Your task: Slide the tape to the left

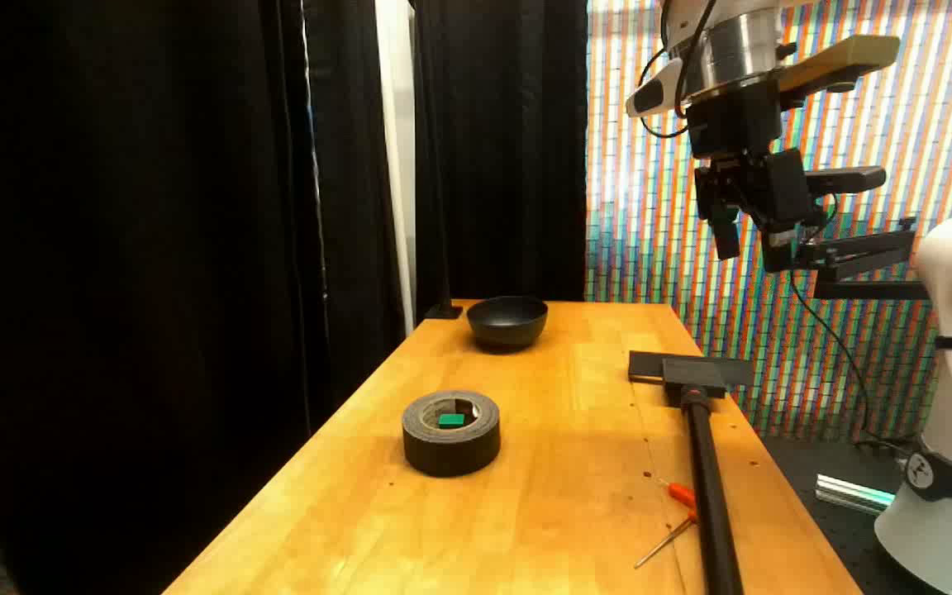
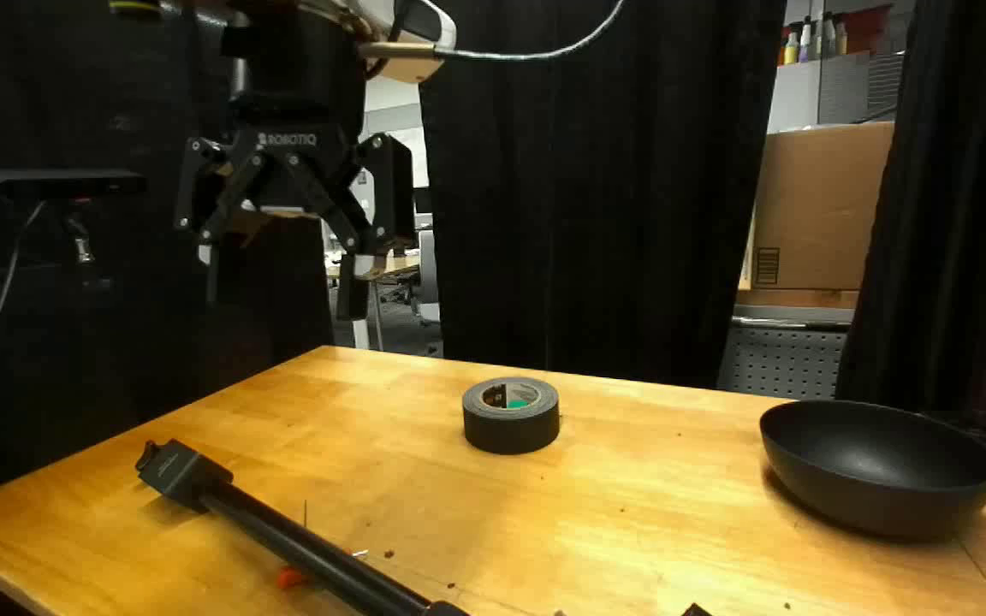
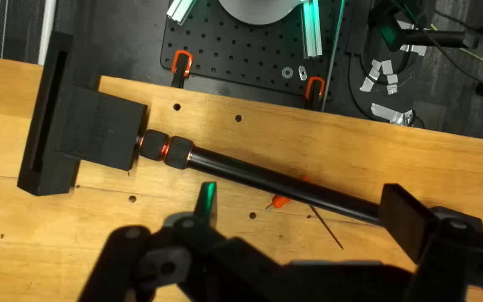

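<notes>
The tape, a squat dark round roll, lies flat on the wooden table in both exterior views, showing its dark side wall [image 1: 451, 454] [image 2: 511, 435]. Something small and green shows inside its centre hole. The tape is out of the wrist view. My gripper [image 1: 750, 248] [image 2: 282, 282] is high above the table, well apart from the tape. In the wrist view its two fingers [image 3: 306, 209] stand wide apart with nothing between them; the table lies far below.
A long black flat-headed tool [image 1: 711, 487] [image 2: 313, 543] [image 3: 262, 176] lies along the robot-side edge, over orange-handled small tools [image 1: 681, 494] [image 3: 281, 201]. A dark bowl [image 1: 507, 326] [image 2: 878, 479] stands apart from the tape. A black pole's base [image 1: 445, 311] stands near the bowl.
</notes>
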`<state>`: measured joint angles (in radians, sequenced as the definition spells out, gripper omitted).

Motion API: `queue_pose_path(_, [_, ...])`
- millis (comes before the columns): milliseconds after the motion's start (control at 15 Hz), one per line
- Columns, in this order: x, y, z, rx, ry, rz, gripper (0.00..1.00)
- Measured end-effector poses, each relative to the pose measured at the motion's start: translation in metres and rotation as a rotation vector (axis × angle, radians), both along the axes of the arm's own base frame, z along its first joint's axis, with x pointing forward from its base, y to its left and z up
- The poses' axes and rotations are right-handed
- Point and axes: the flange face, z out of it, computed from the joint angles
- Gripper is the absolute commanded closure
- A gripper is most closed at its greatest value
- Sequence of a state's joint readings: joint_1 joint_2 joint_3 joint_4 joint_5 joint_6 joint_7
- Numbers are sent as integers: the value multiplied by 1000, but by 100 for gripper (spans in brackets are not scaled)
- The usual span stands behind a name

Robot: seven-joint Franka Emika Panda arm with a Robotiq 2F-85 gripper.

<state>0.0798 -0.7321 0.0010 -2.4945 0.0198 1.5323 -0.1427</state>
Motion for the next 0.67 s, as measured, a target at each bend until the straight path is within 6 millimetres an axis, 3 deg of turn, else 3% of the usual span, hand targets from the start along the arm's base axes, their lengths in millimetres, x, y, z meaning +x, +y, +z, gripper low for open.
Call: queue_pose_path(667, [1,0,6,1,-15,0,0])
